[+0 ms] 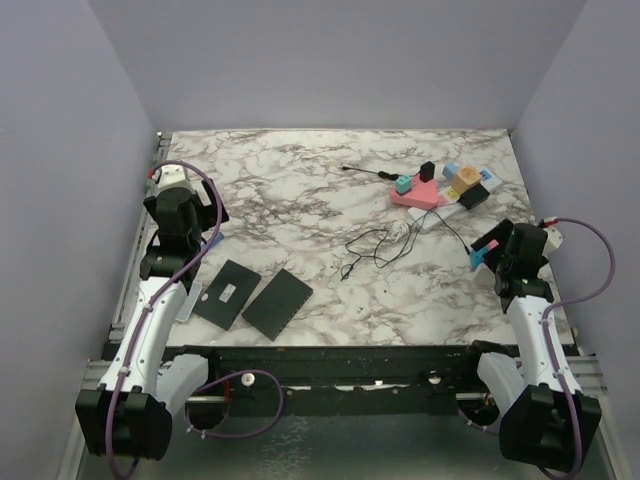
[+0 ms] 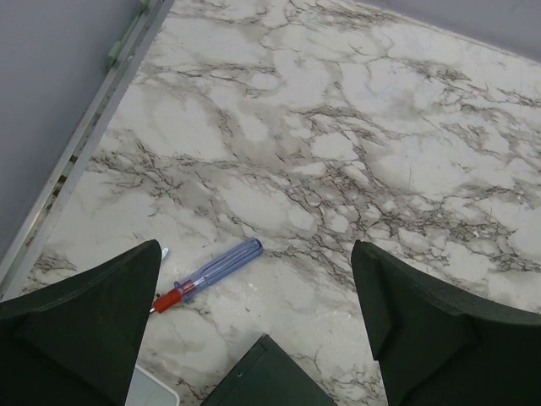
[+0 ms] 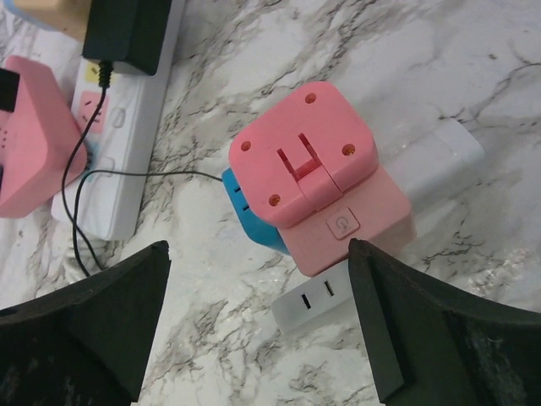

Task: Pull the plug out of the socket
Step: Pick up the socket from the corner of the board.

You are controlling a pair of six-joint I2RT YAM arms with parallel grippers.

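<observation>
Soft, even light is falling from above, leaving faint shadows on the counter (image 1: 300, 190). Wrist views are showing crisp detail; the dark fingers (image 2: 84, 330) are blurring slightly.

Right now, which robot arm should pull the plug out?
The right one. The right gripper is open and hangs just over the pink plug, near the power strip. The left gripper is far off on the other side, by a screwdriver.

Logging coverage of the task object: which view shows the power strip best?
Top external: the whole power strip shows, crowded with plugs. Right wrist catches only one stretch, black adapter plugged in. Left wrist shows none.
</observation>
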